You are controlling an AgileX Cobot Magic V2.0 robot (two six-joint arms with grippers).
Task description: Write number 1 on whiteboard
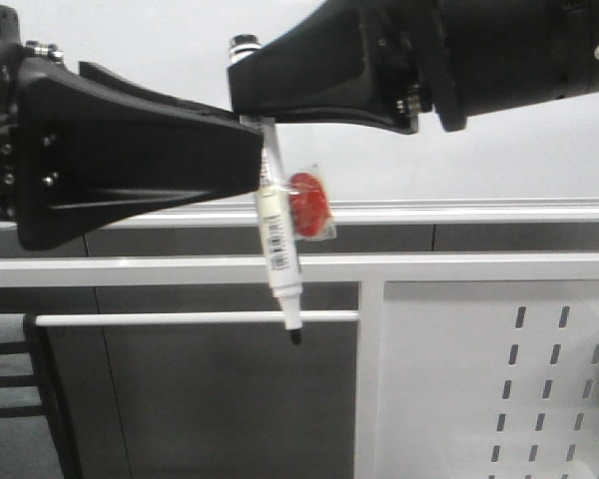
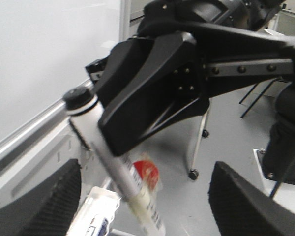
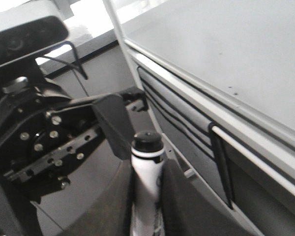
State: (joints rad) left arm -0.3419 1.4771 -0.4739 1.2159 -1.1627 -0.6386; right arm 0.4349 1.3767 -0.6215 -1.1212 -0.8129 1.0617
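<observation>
The whiteboard (image 1: 160,40) fills the background, pale and glossy, with a silver rail along its lower edge. No number 1 shows on it in any view. My right gripper (image 1: 255,105) reaches in from the upper right and is shut on a white marker (image 1: 278,239). The marker hangs nearly upright with its black tip down, in front of the rail. In the right wrist view the marker (image 3: 146,167) is pinched between the two fingers of the right gripper (image 3: 147,172). My left gripper (image 2: 145,167) is open, its pads wide apart on either side of the marker (image 2: 103,152), not touching it.
A red thing in a clear wrapper (image 1: 307,205) hangs beside the marker. Below are a white rod (image 1: 195,318), a white panel with slot holes (image 1: 499,379) and a black chair frame (image 1: 20,399). A white packet (image 2: 96,211) lies below the left gripper.
</observation>
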